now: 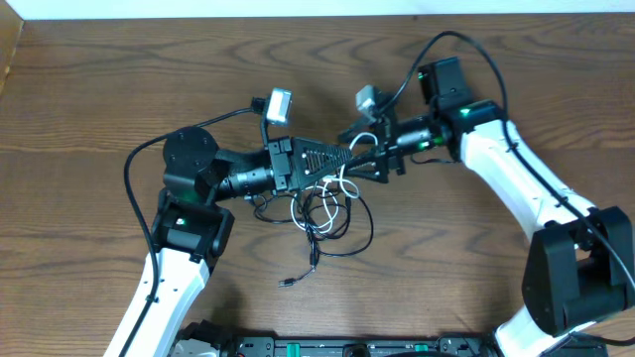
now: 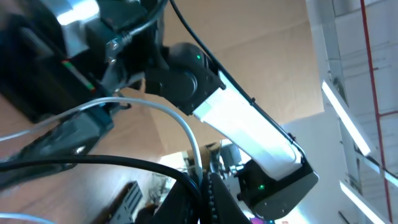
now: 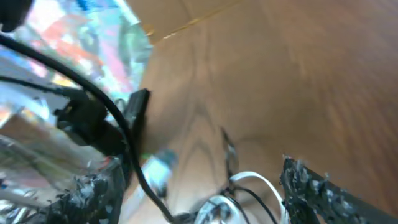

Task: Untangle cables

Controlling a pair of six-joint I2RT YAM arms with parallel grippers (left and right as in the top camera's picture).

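The cables [image 1: 332,210], thin black and white cords, lie in loose tangled loops at the table's middle, with one black plug end [image 1: 286,283] trailing toward the front. My left gripper [image 1: 342,157] points right, shut on the cables. In the left wrist view, a white cord [image 2: 186,127] and a black cord [image 2: 93,163] run into its pinched fingers [image 2: 217,199]. My right gripper [image 1: 360,151] points left, tip to tip with the left one. Its fingers [image 3: 314,190] stand wide apart, open. Between them a white loop [image 3: 252,180] and a black cord [image 3: 134,163] pass untouched.
The wooden table [image 1: 496,297] extends all round. Both arms meet at its middle, and their thicker black arm cables [image 1: 134,164] arch beside them. The right arm's white link [image 2: 249,134] shows in the left wrist view. A black rail [image 1: 347,347] runs along the front edge.
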